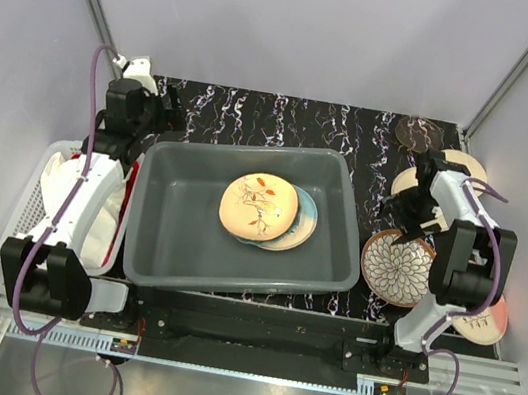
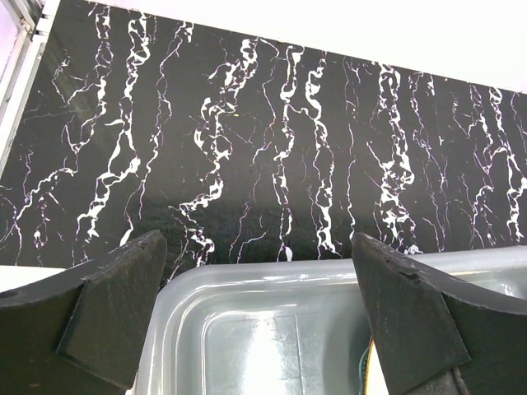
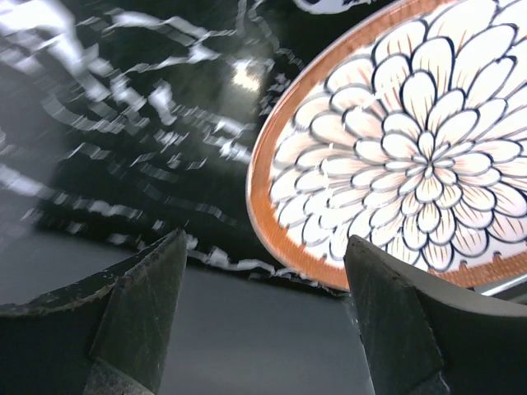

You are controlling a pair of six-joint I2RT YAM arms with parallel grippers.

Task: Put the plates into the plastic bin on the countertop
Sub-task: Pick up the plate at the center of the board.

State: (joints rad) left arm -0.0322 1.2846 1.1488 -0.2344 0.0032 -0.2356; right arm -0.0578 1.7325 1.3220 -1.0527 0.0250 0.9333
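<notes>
Left gripper point(image 2: 257, 247) and right gripper point(image 3: 263, 243) both gape empty, while one plastic bin point(image 1: 152, 230) on the counter point(image 1: 257, 115) holds three stacked plates point(image 1: 258, 205) and about five more lie right of it.

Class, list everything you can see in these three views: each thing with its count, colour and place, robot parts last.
plastic bin: one, grey, mid-countertop
plates in bin: at least two, peach leaf-sprig on top, teal-edged beneath
petal plate: one, white with orange rim, right of bin
dark plate: one, far right
cream plates: count unclear, behind right arm
cream-and-pink plate: one, near right
mesh basket: one, white, left of bin
countertop: black, white veins
left claw: open, above bin's far-left corner
right claw: open, beside petal plate
</notes>
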